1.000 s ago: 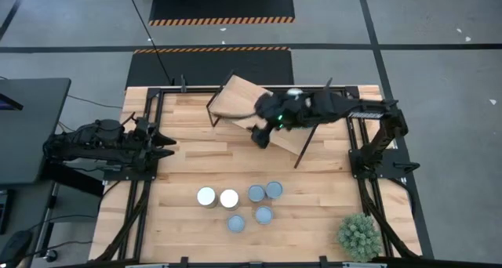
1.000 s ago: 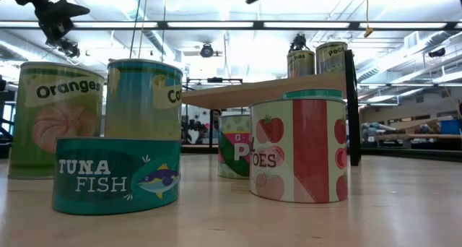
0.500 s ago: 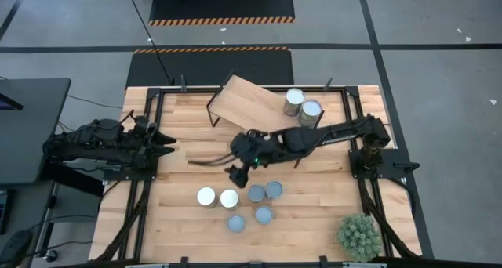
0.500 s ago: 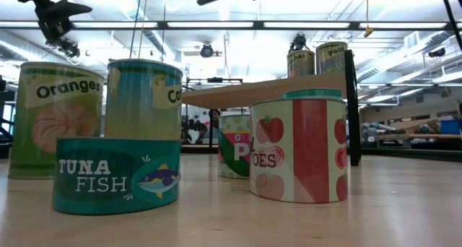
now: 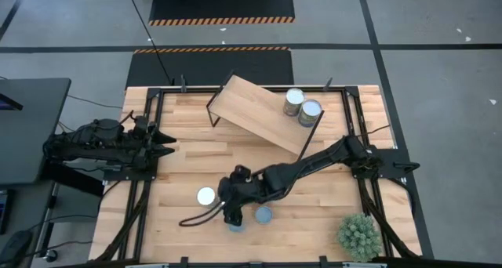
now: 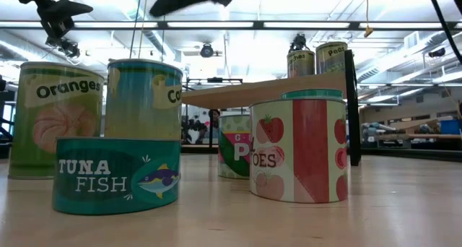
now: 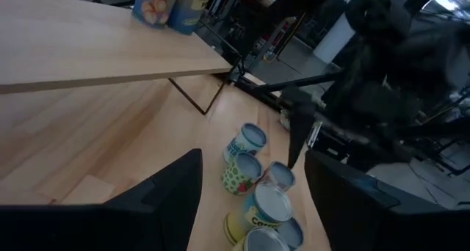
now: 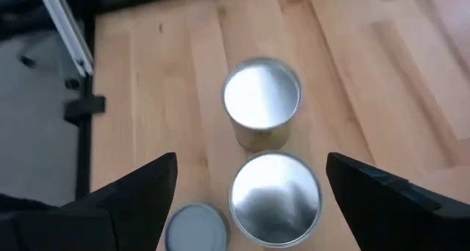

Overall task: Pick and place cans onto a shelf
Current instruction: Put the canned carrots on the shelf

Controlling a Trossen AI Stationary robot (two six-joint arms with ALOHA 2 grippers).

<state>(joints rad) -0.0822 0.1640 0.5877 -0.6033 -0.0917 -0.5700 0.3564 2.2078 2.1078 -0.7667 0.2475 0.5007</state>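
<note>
A: Cans, six on the table in a cluster, two up on the shelf (image 5: pixel 263 115). Right gripper (image 5: pixel 233 208) is hanging over the cluster, fingers spread wide, nothing between them.

B: Which ones sit under it?

A: Wrist camera shows a silver-topped can (image 8: pixel 275 197) right between the open fingers, just below. Second silver-topped can (image 8: pixel 261 101) straight ahead of it, touching or nearly. A smaller blue-grey tin (image 8: pixel 195 227) sits beside the near finger (image 8: pixel 139 188).

B: And from above?

A: The arm covers most of the group. A white-topped can (image 5: pixel 206 195) shows just beside the gripper, a blue-grey one (image 5: pixel 264 215) on its other side, and an edge of another pokes out right under it, can't tell more.

B: The shelved ones?

A: Peaches can (image 5: pixel 294 101) and its neighbour (image 5: pixel 310 111), touching, at the shelf's far end, well away from the right gripper. Low view has them both up on the board.

B: Low view otherwise?

A: Oranges can (image 6: pixel 56 118), tuna fish tin (image 6: pixel 116 174), tomatoes can (image 6: pixel 299 149) all upright on the tabletop (image 6: pixel 231 218). Dark blur of the arm above them.

B: Left gripper?

A: Left gripper (image 5: pixel 170 146) is parked at the table's edge, far from everything, fingers apart, empty. Potted plant (image 5: pixel 359 237) in the corner, well clear of the right gripper.
</note>
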